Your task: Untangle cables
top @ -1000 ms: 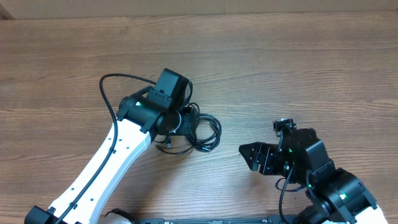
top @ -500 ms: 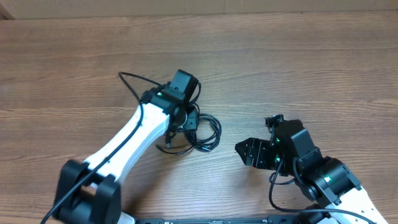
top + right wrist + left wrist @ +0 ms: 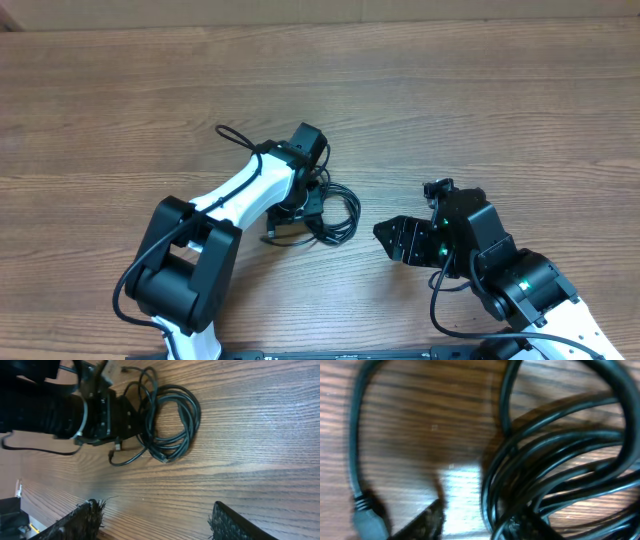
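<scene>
Cables (image 3: 352, 215) lie coiled on the wooden table (image 3: 480, 110), their near strands right beneath the left gripper (image 3: 297, 202); its jaws are not yet closed. The right gripper (image 3: 388, 240) holds its jaws spread wide and empty, with the coil at its nine o'clock, apart.

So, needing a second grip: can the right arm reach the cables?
Probably yes: bare table lies between its open fingers and the cables; the left arm covers only their far side.
</scene>
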Motion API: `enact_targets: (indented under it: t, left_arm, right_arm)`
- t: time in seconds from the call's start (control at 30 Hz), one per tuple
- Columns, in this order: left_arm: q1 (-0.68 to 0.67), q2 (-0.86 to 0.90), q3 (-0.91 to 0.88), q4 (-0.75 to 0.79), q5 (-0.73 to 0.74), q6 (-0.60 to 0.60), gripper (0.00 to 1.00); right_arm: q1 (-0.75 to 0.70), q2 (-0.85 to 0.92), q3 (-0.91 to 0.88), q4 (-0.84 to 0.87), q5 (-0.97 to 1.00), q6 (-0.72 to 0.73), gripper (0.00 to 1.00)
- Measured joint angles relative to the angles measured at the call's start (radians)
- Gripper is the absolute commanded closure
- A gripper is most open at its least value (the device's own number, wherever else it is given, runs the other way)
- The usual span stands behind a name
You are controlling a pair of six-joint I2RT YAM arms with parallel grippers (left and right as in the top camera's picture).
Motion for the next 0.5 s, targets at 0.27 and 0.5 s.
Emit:
enact_targets:
  t: [0.27, 0.5]
  left_arm:
    - [0.002, 0.011, 0.003, 0.028, 0.039, -0.005, 0.96]
    - [0.053, 0.003, 0.083, -0.193, 0.047, -0.005, 0.96]
  right_arm:
    - [0.0, 0.0, 0.0, 0.025, -0.041, 0.061, 0.28]
    - [0.0, 0.0, 0.0, 0.024, -0.131, 0.129, 0.27]
